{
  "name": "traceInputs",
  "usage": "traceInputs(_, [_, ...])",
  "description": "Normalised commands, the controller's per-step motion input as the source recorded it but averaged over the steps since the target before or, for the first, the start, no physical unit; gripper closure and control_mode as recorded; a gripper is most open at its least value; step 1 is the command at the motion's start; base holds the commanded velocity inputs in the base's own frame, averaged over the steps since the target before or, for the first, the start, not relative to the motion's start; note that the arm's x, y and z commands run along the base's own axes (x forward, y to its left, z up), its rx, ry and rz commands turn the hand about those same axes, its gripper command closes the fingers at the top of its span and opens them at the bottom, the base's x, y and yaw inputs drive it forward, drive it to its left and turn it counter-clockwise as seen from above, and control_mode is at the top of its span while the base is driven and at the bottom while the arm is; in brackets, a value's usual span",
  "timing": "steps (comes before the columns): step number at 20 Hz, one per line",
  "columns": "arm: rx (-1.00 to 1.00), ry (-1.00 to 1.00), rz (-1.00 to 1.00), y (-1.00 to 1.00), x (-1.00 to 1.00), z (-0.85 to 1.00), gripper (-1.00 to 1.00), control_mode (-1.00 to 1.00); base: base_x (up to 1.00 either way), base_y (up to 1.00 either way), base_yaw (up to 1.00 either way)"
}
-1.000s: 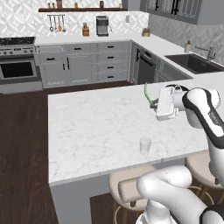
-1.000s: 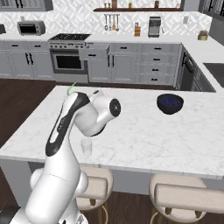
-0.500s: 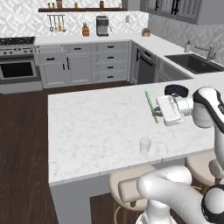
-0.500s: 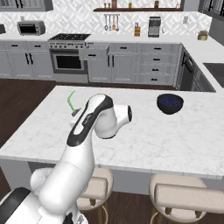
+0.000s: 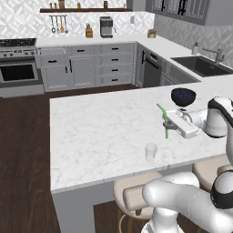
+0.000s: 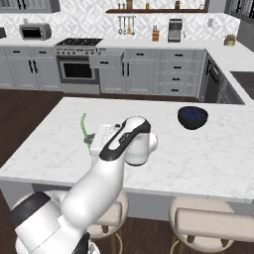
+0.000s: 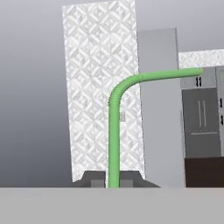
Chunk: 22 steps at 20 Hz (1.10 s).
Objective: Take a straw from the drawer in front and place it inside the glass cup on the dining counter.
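Fingers (image 7: 113,180) are pinched right down on the thin light-green drinking straw with the bent top (image 7: 114,131), which sticks up between them in the hand view. So the pickup part is done, I'd say. From the left base view the straw hangs in the air above the white marble dining surface (image 5: 100,132), up and a bit off to the side of the small clear glass tumbler (image 5: 151,152). What's left: line it up over the cup and drop it in.

Dining counter (image 5: 95,132) with glass cup (image 5: 151,152), bowl (image 5: 183,96)
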Motion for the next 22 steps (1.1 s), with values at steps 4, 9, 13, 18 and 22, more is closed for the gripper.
traceInputs(4, [0.06,0.02,0.11,0.00,-0.30,-0.29,1.00,-1.00,0.00,0.00,0.00])
traceInputs(9, [0.06,0.01,0.07,0.00,-0.03,-0.25,1.00,-1.00,0.00,0.00,0.00])
traceInputs(13, [0.08,0.00,0.03,0.00,0.02,-0.06,1.00,-1.00,0.00,0.00,0.00])
traceInputs(18, [0.07,0.02,0.03,-0.01,0.04,-0.11,1.00,-1.00,0.00,0.00,0.00])
traceInputs(22, [0.04,0.01,0.04,-0.08,0.09,-0.10,1.00,-1.00,0.00,0.00,0.00])
